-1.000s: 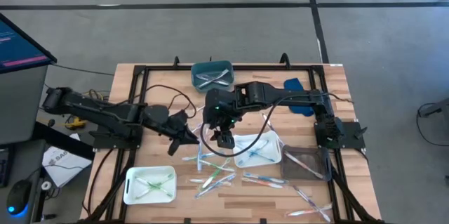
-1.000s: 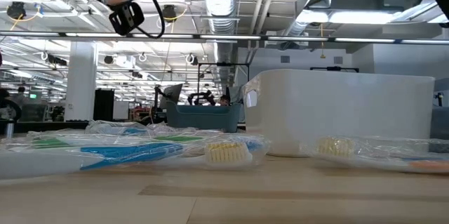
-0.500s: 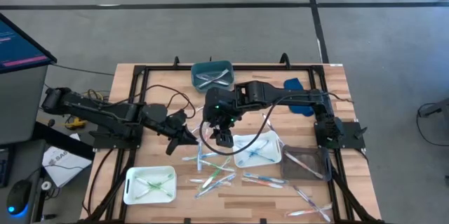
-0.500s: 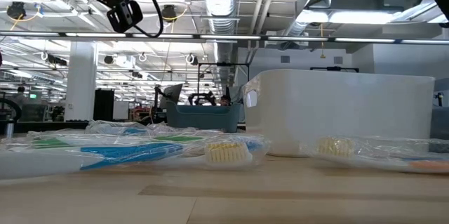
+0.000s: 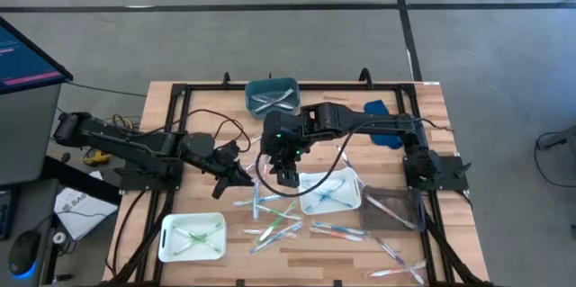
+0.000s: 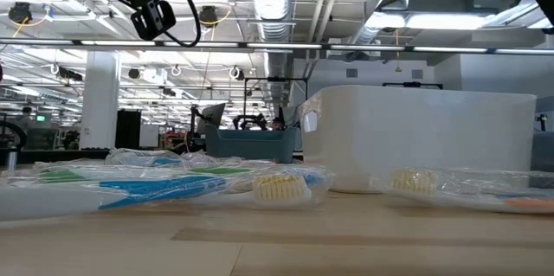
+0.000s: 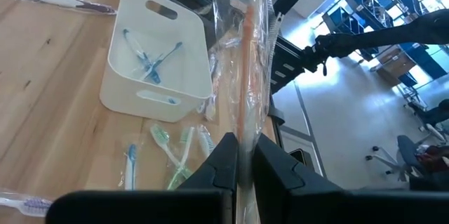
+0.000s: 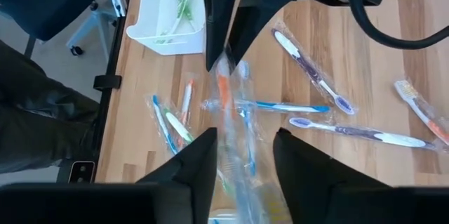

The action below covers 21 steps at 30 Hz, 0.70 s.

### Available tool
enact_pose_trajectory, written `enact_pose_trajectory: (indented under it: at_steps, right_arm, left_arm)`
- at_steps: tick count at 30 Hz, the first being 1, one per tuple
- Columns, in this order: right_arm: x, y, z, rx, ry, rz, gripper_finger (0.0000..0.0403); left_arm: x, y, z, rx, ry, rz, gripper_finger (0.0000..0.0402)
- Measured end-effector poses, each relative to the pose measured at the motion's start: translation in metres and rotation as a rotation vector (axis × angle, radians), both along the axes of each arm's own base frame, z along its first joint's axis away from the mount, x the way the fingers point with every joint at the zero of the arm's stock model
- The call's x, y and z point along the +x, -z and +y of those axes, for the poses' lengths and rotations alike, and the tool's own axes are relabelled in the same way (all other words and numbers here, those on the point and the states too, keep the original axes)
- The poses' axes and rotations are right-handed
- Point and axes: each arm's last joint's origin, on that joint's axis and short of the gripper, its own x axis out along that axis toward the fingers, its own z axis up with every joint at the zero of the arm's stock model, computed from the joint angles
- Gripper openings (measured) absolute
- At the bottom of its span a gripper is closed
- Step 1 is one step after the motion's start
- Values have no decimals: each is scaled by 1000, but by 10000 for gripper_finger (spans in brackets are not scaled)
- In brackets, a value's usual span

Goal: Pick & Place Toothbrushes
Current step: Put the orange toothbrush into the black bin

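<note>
A toothbrush with an orange handle, in a clear wrapper (image 7: 247, 55), is held in the air over the table's middle. My left gripper (image 7: 245, 171) (image 5: 236, 174) is shut on it. My right gripper (image 8: 242, 161) (image 5: 285, 173) is open, with a finger on either side of the wrapper's other end (image 8: 235, 136). I cannot tell whether those fingers touch it. Several loose wrapped toothbrushes (image 5: 273, 217) lie flat on the wood near the front. In the low view the left gripper hangs high above the table. My left gripper pinches one end of the wrapped toothbrush (image 7: 244, 129) between its two fingers (image 8: 223, 24). It comes in roughly level from the table's left, and the toothbrush runs on ahead of the fingers. The toothbrush is lifted clear of the table and points toward my right gripper.
A teal tray (image 5: 272, 95) holding toothbrushes sits at the far edge. A white tray with green ones (image 5: 192, 236) is near left, and a white tray with blue ones (image 5: 351, 199) is right of centre. A clear tray (image 5: 393, 208) and more loose toothbrushes (image 5: 396, 260) lie near right.
My right gripper has barely moved. The left gripper and the toothbrush it holds have stayed where they were.
</note>
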Motion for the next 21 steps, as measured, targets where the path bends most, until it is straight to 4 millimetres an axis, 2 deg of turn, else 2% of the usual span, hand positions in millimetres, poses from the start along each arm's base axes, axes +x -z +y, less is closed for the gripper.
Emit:
enact_pose_trajectory:
  at_steps: [4,15,21]
  right_arm:
    - [-1,1,0,-1,-2,11,113]
    - [-4,3,0,-12,-14,47,115]
    - [-4,3,0,-11,-14,47,100]
  left_arm:
    - [0,0,0,-2,4,-1,14]
    - [0,-1,0,-11,7,-4,14]
    - [0,-1,0,-11,6,-5,14]
